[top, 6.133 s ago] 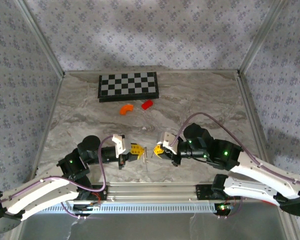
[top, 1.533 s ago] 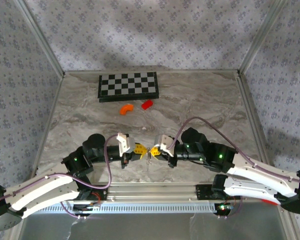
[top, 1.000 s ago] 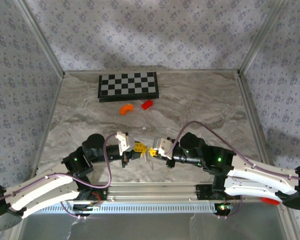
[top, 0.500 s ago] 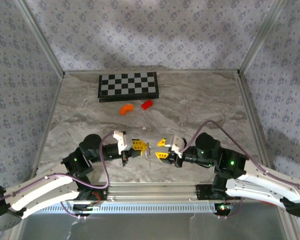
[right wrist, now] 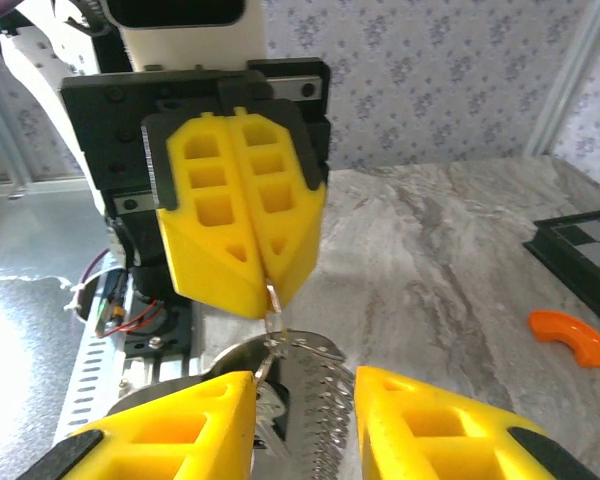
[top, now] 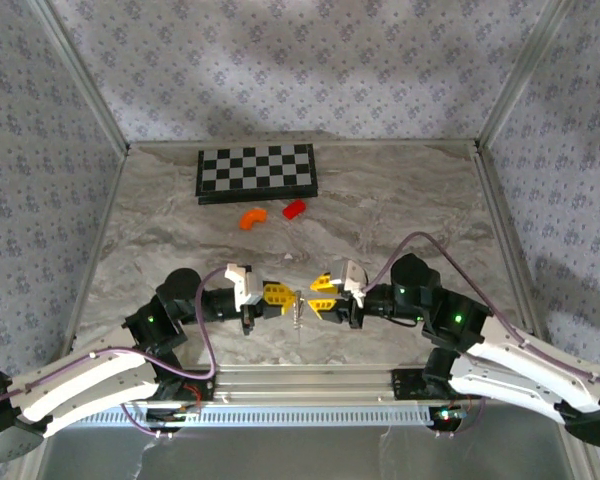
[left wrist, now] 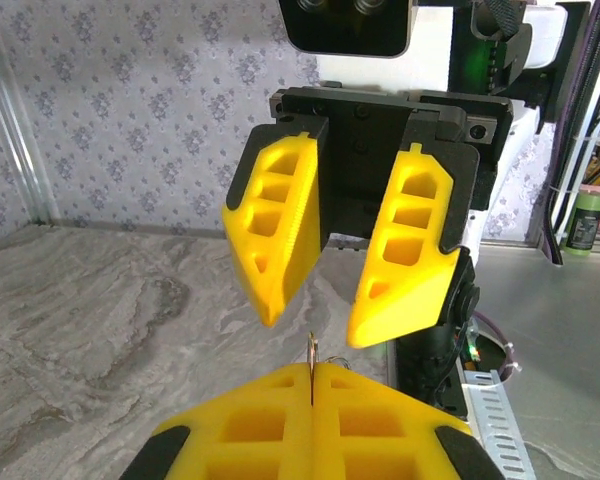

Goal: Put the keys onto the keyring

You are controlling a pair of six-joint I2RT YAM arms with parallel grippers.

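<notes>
Left gripper (top: 285, 296) clenched on the keyring (right wrist: 277, 340), which hangs below its jaws near the front edge of the table (top: 400, 220); right gripper (top: 318, 296) released, jaws parted just beside the ring. Farther back lie an orange piece (top: 252, 217), a red block (top: 295, 208), then the checkerboard (top: 257, 172).

Thin keyring (right wrist: 272, 312) pinched edge-on in L claw (right wrist: 265, 286); silvery toothed key (right wrist: 310, 376) dangles below.

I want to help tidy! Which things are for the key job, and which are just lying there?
For the job:
thin silvery metal keyring
jagged silvery metal keys

Lying about:
black-and-white checkerboard
curved orange piece
small red block
</notes>
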